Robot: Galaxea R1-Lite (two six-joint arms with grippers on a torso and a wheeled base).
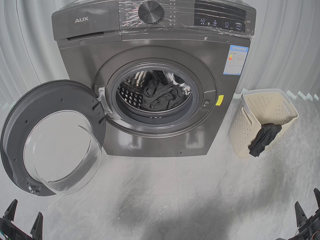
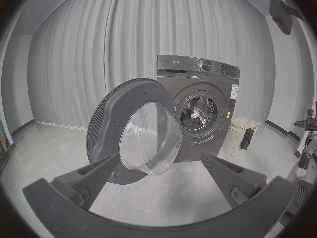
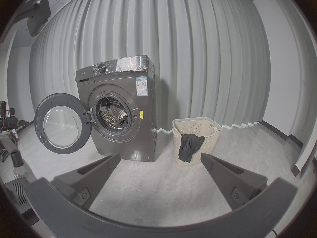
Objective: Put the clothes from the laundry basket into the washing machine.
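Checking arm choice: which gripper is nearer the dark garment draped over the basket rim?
Right. The right gripper is back from the garment on its side; the left gripper is before the open door.

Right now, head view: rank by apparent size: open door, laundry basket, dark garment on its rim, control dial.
1. open door, though nearest the camera
2. laundry basket
3. dark garment and control dial: look close, not ranking them

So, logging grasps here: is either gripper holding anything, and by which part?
Nothing is held: the left gripper and the right gripper are both open and empty.
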